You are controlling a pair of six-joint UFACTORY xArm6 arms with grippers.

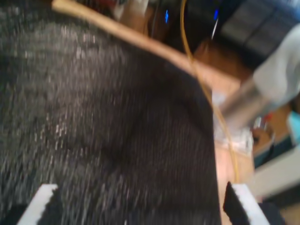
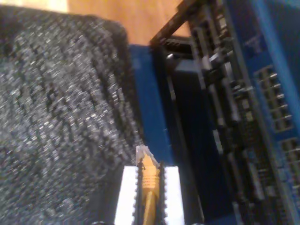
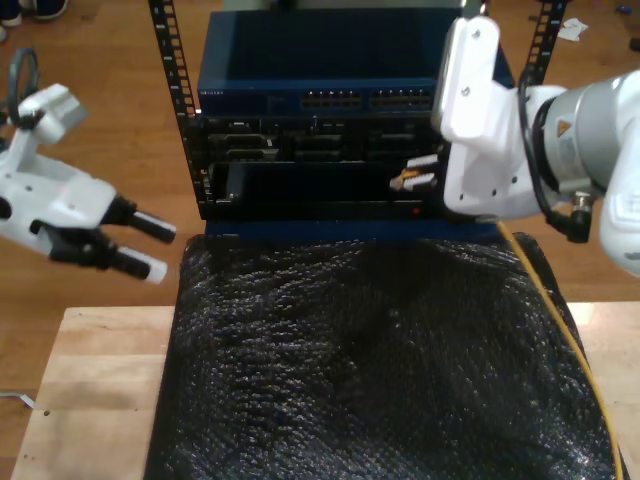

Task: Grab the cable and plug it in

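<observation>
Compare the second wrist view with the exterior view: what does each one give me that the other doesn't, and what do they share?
Second wrist view: a close look at my second gripper, jaws shut on the cable, with the clear plug poking out past them.

Exterior view: my first gripper, jaws open, at the exterior view's left, the wooden table, and the cable's length running along the mat's edge at the exterior view's right.

Both: the black mat and the blue rack unit with its ports.

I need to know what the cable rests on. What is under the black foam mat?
Under the black foam mat a wooden table shows at the exterior view's left. The cable runs along the mat's edge at that view's right. The table beneath the mat is covered.
</observation>
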